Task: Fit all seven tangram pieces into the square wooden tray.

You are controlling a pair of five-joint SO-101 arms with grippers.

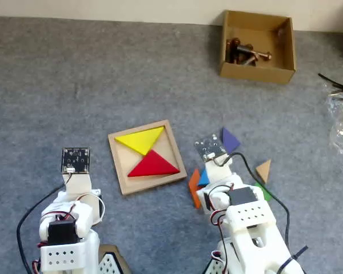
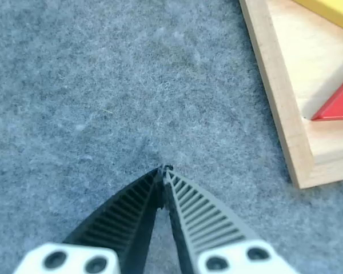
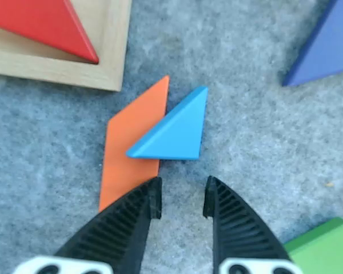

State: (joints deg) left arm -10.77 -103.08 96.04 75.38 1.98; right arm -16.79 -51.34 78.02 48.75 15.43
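Square wooden tray (image 1: 116,165) holds a yellow triangle (image 1: 142,140) and a red triangle (image 1: 153,164). Beside it on the grey surface (image 1: 74,85), a blue triangle (image 3: 174,131) touches an orange parallelogram (image 3: 128,154). The right fingers (image 3: 131,217) hover nearby, slightly parted and empty; the left fingers (image 2: 126,211) are closed and empty. Pinching the blue triangle may drag the orange parallelogram along.

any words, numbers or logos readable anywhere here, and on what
No text can be read in any view.
The tray, yellow piece, red piece, blue piece and orange piece are plain, with no print.
The cardboard box shows no lettering on the faces seen.
Any marks on the circuit board atop an arm are too small to read.
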